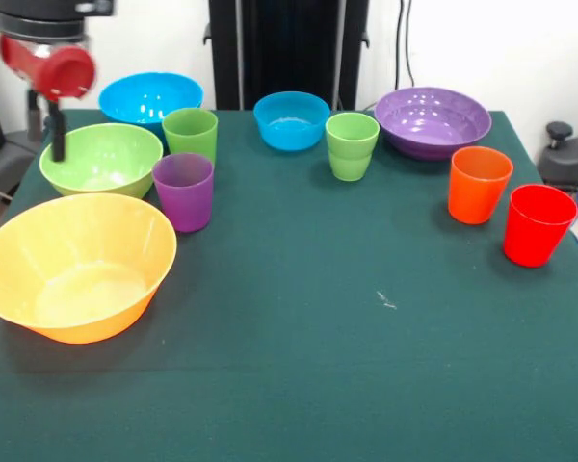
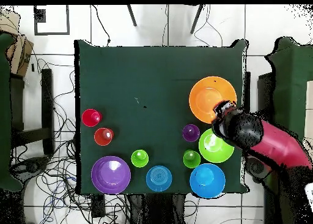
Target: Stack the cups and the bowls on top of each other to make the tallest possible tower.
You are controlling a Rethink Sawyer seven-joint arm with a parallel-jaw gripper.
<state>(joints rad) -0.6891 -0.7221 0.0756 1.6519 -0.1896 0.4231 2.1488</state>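
a: cups [image 1: 350,145] and bowls [image 1: 78,265] all standing apart on green table [image 1: 366,366], nothing stacked.
b: landmark?
a: orange bowl [image 2: 211,98]. purple cup [image 1: 184,191] just beside, green bowl [image 1: 101,158] close behind, green cup [image 1: 190,134] and large blue bowl [image 1: 151,98] past that.
b: rest?
a: well away from orange bowl: smaller blue bowl [image 1: 291,119], purple bowl [image 1: 433,120], orange cup [image 1: 479,184], red cup [image 1: 538,224].
b: gripper?
a: gripper [image 1: 56,138] hanging over orange bowl's rim, next to green bowl. jaws: cannot tell how far open; nothing seen held.
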